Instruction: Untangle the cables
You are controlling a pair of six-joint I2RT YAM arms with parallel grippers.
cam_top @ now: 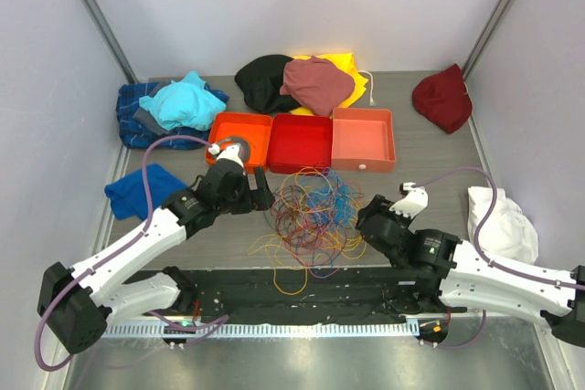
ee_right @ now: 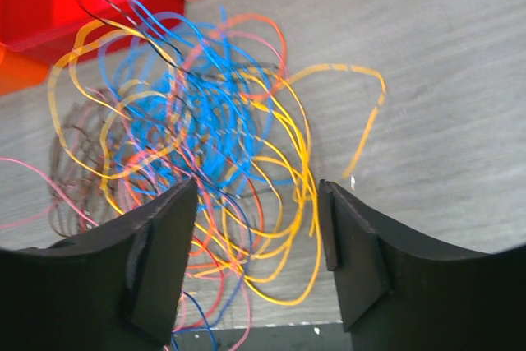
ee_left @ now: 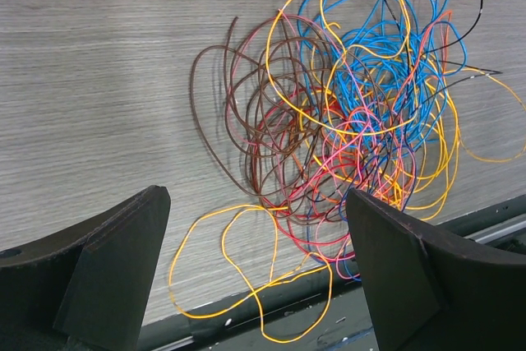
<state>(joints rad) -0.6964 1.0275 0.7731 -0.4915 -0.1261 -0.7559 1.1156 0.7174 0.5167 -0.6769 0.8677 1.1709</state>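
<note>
The cables (cam_top: pixel 311 215) lie in one tangled heap of thin orange, yellow, blue, red, pink and brown wires on the grey table, in front of the bins. My left gripper (cam_top: pixel 262 196) stands open at the heap's left edge. In the left wrist view its jaws (ee_left: pixel 256 228) hang above a loose orange loop (ee_left: pixel 246 285) that spills over the table's near edge, and the main tangle (ee_left: pixel 353 121) lies beyond. My right gripper (cam_top: pixel 367 218) is open at the heap's right edge. Its jaws (ee_right: pixel 256 203) straddle yellow strands of the tangle (ee_right: pixel 197 121) without closing on them.
Orange (cam_top: pixel 245 134), red (cam_top: pixel 300 142) and salmon (cam_top: pixel 364 139) bins stand in a row behind the heap. Clothes lie around: teal on plaid (cam_top: pixel 174 102), black (cam_top: pixel 260 79), maroon (cam_top: pixel 315 84), dark red (cam_top: pixel 443 98), white (cam_top: pixel 498 221), blue (cam_top: pixel 137 189). A black strip (cam_top: pixel 292 289) lines the near edge.
</note>
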